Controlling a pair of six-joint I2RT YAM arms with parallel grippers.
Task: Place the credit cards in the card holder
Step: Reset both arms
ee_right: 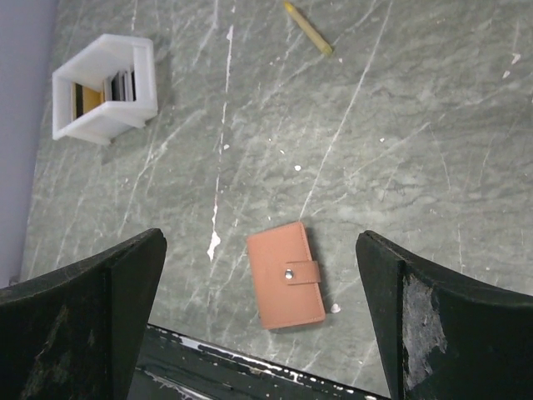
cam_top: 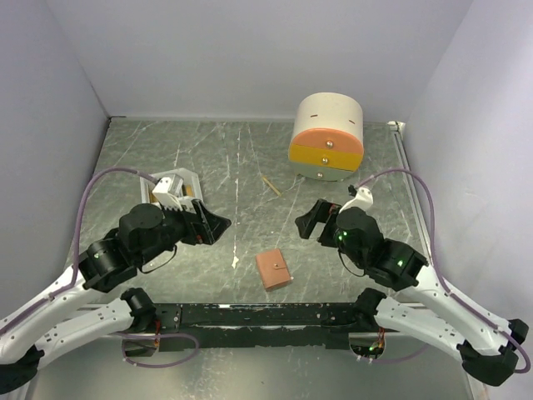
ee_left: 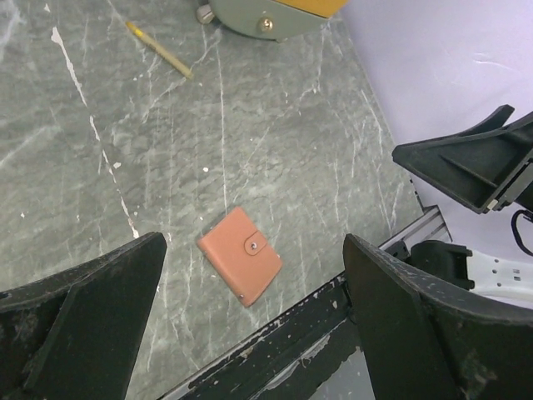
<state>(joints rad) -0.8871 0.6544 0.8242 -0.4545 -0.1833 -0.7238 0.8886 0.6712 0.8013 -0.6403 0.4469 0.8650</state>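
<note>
The left gripper (cam_top: 213, 225) and the right gripper (cam_top: 311, 220) are held spread wide, nothing pinched. Between them the card holder (cam_top: 274, 269) is seen lying snapped shut near the front edge; the credit cards (ee_right: 117, 86) are stood in the white tray (ee_right: 104, 118), well apart. The holder is judged to need unsnapping before any card is fetched

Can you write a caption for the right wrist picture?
Open right claw above the closed pink card holder, white tray nearby.
</note>
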